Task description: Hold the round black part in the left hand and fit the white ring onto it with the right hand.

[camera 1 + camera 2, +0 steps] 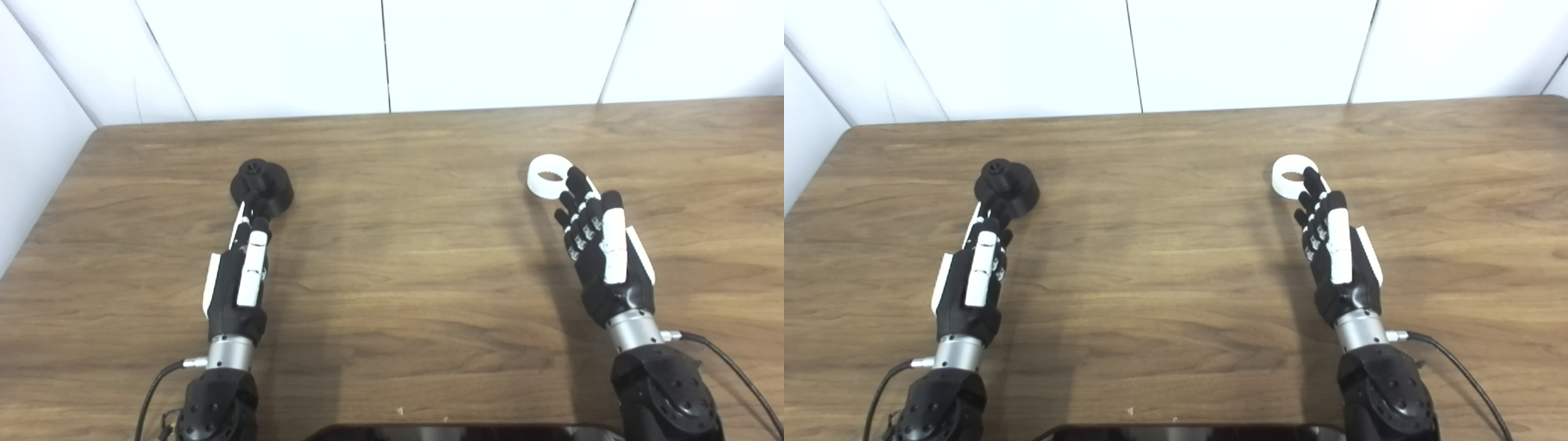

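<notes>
Early stage; nothing fitted. Left hand fingers extended, reaching round black plastic part at fingertips, no grasp. Right hand open, fingertips touching white plastic ring lying on wooden surface. Grasping, lifting, fitting remain.

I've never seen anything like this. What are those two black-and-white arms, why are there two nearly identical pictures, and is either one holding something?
They are a humanoid robot's two arms, each ending in a fingered hand. The two pictures come from side-by-side cameras in its head, looking down at a wooden table. The left hand reaches to a round black part, its fingertips at the part. The right hand reaches to a white ring. Both things appear to rest on the table; whether either is gripped yet, I cannot tell.
</notes>
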{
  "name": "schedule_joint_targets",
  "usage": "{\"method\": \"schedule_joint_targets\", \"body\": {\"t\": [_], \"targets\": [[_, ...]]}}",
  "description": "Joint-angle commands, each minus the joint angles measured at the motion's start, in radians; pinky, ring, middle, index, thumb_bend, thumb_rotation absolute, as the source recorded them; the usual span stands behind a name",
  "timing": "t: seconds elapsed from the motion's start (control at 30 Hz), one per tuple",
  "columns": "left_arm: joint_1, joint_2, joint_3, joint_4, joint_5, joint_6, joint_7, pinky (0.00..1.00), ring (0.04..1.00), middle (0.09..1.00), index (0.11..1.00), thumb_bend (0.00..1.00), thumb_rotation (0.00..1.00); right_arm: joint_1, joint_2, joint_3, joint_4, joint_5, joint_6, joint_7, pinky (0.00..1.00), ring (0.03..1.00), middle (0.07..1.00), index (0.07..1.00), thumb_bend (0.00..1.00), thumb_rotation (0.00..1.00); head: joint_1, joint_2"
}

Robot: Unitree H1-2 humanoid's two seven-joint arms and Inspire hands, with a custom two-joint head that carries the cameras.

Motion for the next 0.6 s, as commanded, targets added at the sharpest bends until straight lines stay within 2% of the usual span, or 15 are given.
{"method": "schedule_joint_targets", "body": {"t": [0.0,0.17,0.33,0.43,0.57], "targets": [[-0.007,0.026,-0.003,-0.007,-0.007,-0.036,-0.016,1.0,1.0,1.0,1.0,0.55,0.71,-0.006,-0.01,0.001,-0.019,0.008,-0.037,0.015,1.0,1.0,0.999,0.955,0.61,1.0,0.001,-0.002],[-0.007,0.031,-0.009,-0.017,0.039,-0.019,-0.004,1.0,1.0,1.0,1.0,0.63,0.62,-0.008,-0.012,0.002,-0.02,0.006,-0.035,0.018,1.0,1.0,1.0,0.955,0.61,1.0,0.003,-0.002],[-0.002,0.038,-0.016,-0.035,0.097,0.005,0.01,1.0,1.0,1.0,1.0,0.7,0.58,-0.012,-0.011,-0.001,-0.024,0.011,-0.03,0.023,1.0,1.0,1.0,0.964,0.62,1.0,0.005,0.0],[0.001,0.034,-0.018,-0.047,0.148,0.014,0.03,1.0,1.0,1.0,1.0,0.69,0.57,-0.013,-0.012,-0.002,-0.026,0.012,-0.027,0.024,1.0,1.0,1.0,0.961,0.61,1.0,0.006,0.001],[-0.004,0.038,-0.011,-0.043,0.181,0.0,0.041,0.96,0.98,0.991,0.994,0.69,0.48,-0.014,-0.012,-0.002,-0.023,0.01,-0.03,0.025,1.0,1.0,1.0,0.956,0.62,1.0,0.01,0.002]]}}
